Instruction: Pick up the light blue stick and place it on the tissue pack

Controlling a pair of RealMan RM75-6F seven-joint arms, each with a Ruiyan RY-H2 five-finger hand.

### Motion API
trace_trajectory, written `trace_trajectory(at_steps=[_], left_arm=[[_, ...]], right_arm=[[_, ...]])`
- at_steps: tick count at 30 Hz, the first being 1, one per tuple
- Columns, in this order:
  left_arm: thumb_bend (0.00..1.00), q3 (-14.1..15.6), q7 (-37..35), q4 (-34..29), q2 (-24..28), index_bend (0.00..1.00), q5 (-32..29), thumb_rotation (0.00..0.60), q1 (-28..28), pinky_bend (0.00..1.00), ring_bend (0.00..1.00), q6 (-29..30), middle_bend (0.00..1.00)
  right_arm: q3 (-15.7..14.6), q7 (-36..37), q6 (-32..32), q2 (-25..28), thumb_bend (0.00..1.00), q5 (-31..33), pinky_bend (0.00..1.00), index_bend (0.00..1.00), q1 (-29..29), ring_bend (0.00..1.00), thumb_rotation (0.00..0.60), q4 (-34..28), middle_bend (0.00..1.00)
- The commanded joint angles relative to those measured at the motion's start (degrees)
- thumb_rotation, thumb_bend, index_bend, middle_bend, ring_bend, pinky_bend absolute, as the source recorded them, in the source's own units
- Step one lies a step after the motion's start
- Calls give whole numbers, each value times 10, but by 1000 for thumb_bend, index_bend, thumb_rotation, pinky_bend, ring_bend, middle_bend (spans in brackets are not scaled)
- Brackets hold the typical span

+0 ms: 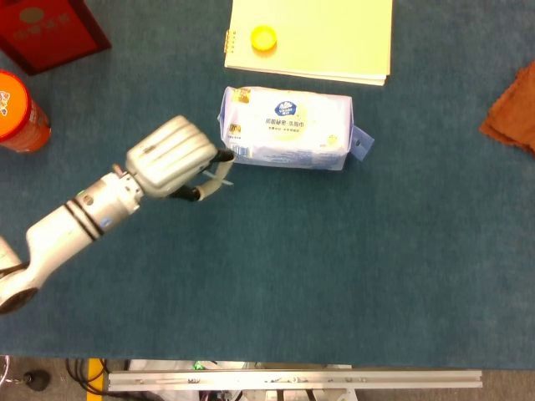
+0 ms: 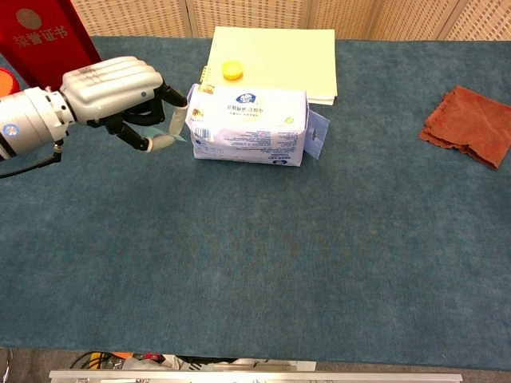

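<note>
The fingers (image 1: 209,182) of the left hand (image 1: 171,156) are curled in and pinch the light blue stick (image 1: 224,174), which juts out from them off the bench, raised above the cloth. In the chest view the same fingers (image 2: 156,142) hold the stick (image 2: 176,124) roughly level, its tip close beside the left end of the tissue pack (image 2: 249,124); whether it touches the wrapper cannot be told. The hand (image 2: 112,84) shows its silver back to both cameras, with the arm running off toward the lower left of the head view.

The tissue pack (image 1: 287,128) lies on its long side on the blue bench (image 1: 334,267), just in front of a pale yellow notebook (image 1: 322,38) with a yellow bottle cap (image 1: 264,38) resting on its left part. A red booklet (image 1: 46,29) and an orange canister (image 1: 18,113) sit at the far left, well apart from the pack. A rust-brown cloth (image 2: 469,124) lies crumpled at the far right. The right hand shows in neither view.
</note>
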Motion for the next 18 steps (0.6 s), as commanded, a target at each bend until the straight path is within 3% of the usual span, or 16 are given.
trace_trajectory(at_steps=[1,8,18], left_arm=[[385,-24,9,-20,2,568,-27,600,-24,900,986,-32,975],[385,-64,-4,-41,-4,567,-91,600,-67,900,986,-105,974],[385,-90,41,7,-53,563,-164,600,-111,900,986,-174,972]], right_arm=[[0,-1,0,1,359,1,576,107,0,368,600,-1,345],[0,0,4,4,359,5,576,107,-2,369,600,0,345],[-1,8,6,3,358,10,576,107,-3,377,600,8,345]])
